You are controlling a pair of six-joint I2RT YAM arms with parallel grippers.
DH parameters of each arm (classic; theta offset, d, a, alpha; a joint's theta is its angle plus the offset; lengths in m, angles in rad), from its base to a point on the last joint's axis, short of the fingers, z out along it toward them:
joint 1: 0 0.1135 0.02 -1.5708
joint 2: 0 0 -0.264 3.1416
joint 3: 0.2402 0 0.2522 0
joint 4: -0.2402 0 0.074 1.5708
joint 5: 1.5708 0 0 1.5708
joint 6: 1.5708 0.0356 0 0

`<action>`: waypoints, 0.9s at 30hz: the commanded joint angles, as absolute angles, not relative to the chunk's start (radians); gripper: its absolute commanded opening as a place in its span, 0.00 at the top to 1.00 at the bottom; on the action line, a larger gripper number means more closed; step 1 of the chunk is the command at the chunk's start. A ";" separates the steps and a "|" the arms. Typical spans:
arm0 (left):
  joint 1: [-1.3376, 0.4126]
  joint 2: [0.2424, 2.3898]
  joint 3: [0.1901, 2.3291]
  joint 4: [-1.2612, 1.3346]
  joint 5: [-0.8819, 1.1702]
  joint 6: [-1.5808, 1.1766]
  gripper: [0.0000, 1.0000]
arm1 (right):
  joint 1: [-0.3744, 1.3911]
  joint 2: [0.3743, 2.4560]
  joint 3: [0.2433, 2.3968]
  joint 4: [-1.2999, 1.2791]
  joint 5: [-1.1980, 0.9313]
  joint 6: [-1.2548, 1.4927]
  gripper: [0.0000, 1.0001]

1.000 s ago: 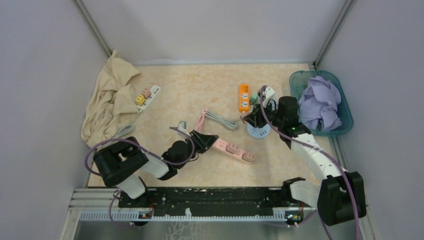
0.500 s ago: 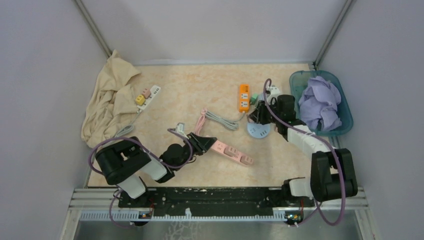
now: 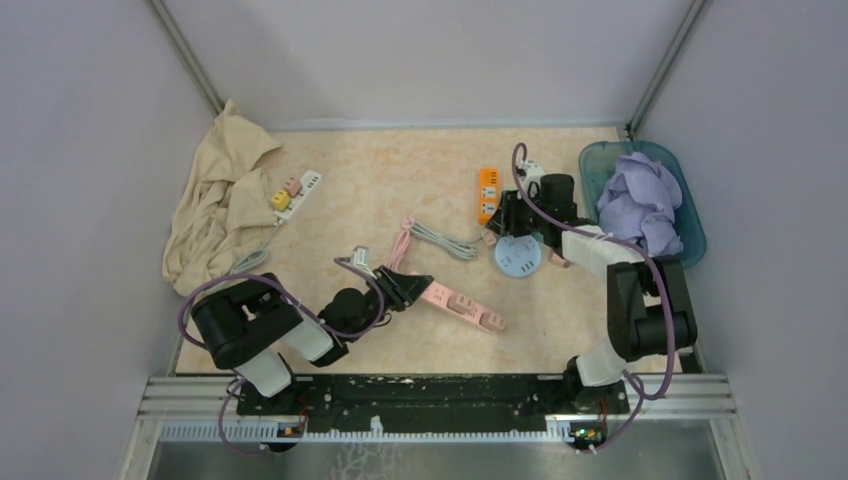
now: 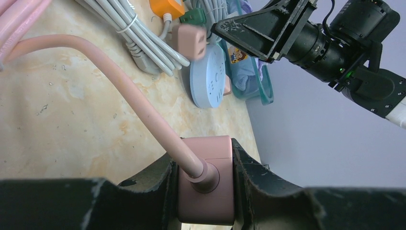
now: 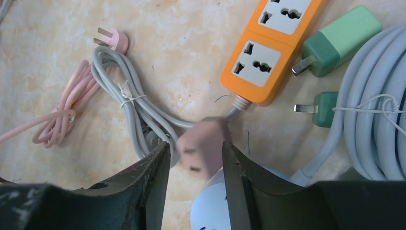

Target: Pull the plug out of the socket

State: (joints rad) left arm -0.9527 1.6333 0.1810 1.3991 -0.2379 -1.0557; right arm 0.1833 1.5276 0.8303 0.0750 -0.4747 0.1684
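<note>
Probably a robotics lab test booth: plain grey walls [image 3: 420, 60], aluminium mounting rail [image 3: 450, 428], marble-look tabletop [image 3: 400, 165].

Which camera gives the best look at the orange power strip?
The right wrist view: the orange power strip is close, sockets plain. Top view shows it small; left wrist catches only one end.

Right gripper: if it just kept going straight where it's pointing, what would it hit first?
The pink plug, blurred just off the right gripper's fingertips and apparently loose. Behind it lies the round blue socket. Depth is hard to judge here, so treat that order as likely, not certain.
</note>
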 commanded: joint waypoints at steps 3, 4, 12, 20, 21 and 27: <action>-0.951 1.647 0.167 1.251 -0.213 -0.927 1.00 | 0.194 1.524 0.881 0.089 -0.431 0.143 0.49; -0.952 1.645 0.167 1.248 -0.213 -0.927 1.00 | 0.193 1.515 0.882 0.086 -0.429 0.134 0.48; -0.951 1.611 0.175 1.202 -0.214 -0.927 1.00 | 0.193 1.311 0.838 0.015 -0.752 -0.136 0.46; -0.951 1.563 0.212 1.069 -0.236 -0.961 1.00 | 0.194 1.100 0.696 -0.056 -1.283 -0.470 0.45; -0.951 1.553 0.217 1.039 -0.242 -0.970 1.00 | 0.195 1.085 0.692 -0.096 -1.302 -0.523 0.43; -0.951 1.480 0.264 0.833 -0.297 -1.033 1.00 | 0.248 1.038 0.700 -0.269 -1.237 -0.654 0.34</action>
State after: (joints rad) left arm -0.9516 1.5043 0.2493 1.1297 -0.2512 -1.0725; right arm 0.1974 1.0775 0.6914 -0.1776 -1.2140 -0.5125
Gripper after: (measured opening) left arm 0.393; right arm 0.634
